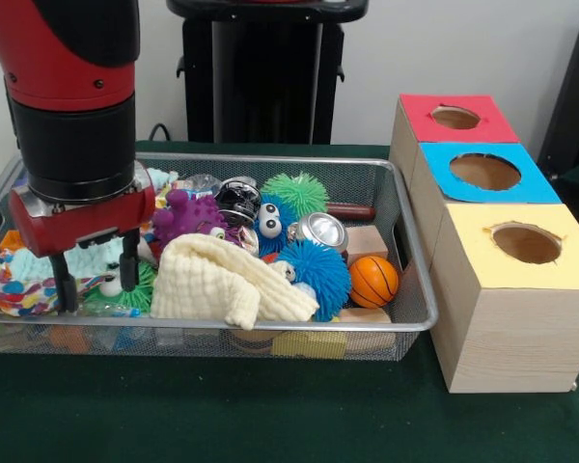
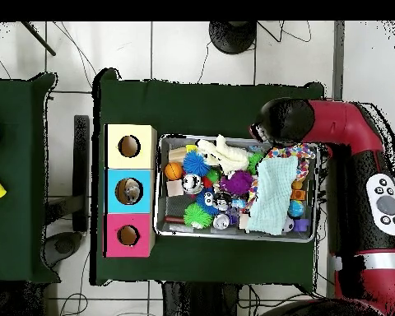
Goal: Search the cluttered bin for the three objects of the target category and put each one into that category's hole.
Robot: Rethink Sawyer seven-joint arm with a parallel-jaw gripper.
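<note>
Clearly the open jaws (image 1: 96, 272) hang over the patterned cloth (image 1: 24, 285) in the mesh bin (image 1: 405, 253); closing could snag fabric instead of a toy

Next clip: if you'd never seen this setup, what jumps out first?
The red and black arm fills the front view's upper left, its gripper open with fingers down among the toys at the left end of the wire mesh bin. The bin is crammed: a cream cloth at the front, a fuzzy blue ball and a small basketball. Beside it stand three wooden boxes with holes, topped red, blue and yellow.
</note>
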